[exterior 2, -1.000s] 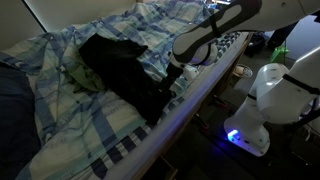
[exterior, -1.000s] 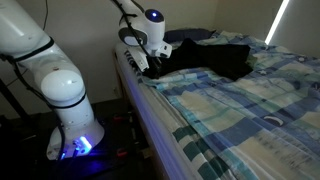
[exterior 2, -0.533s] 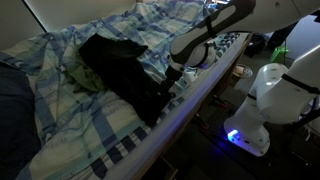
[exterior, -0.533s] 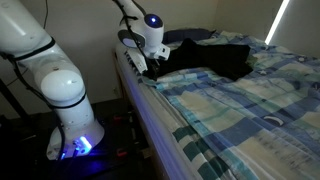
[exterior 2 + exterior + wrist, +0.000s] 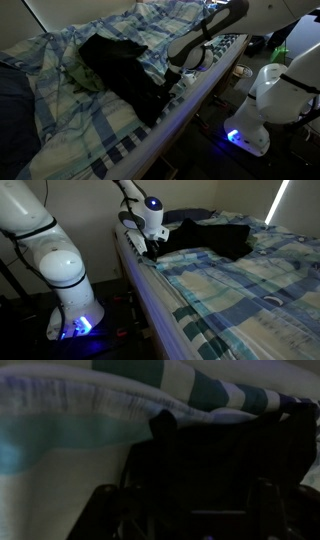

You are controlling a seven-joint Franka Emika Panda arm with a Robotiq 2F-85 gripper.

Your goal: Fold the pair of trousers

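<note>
The pair of trousers (image 5: pixel 225 235) is a black, rumpled garment lying on the blue-and-white checked bedsheet (image 5: pixel 230 290). In both exterior views one leg end reaches the bed's edge (image 5: pixel 150 100). My gripper (image 5: pixel 150 248) is down at that leg end by the mattress side, also seen in an exterior view (image 5: pixel 172 86). In the wrist view the black cloth (image 5: pixel 220 455) fills the space ahead of my gripper (image 5: pixel 185 510). The fingers (image 5: pixel 105 502) stand wide apart with cloth between them. The view is very dark.
A dark blue pillow (image 5: pixel 14 110) lies at the bed's end. A green item (image 5: pixel 86 78) sits beside the trousers. The robot base (image 5: pixel 70 290) stands on the floor beside the bed, lit blue underneath (image 5: pixel 240 135).
The arm has shifted slightly at the bed's edge. The trousers have not visibly moved.
</note>
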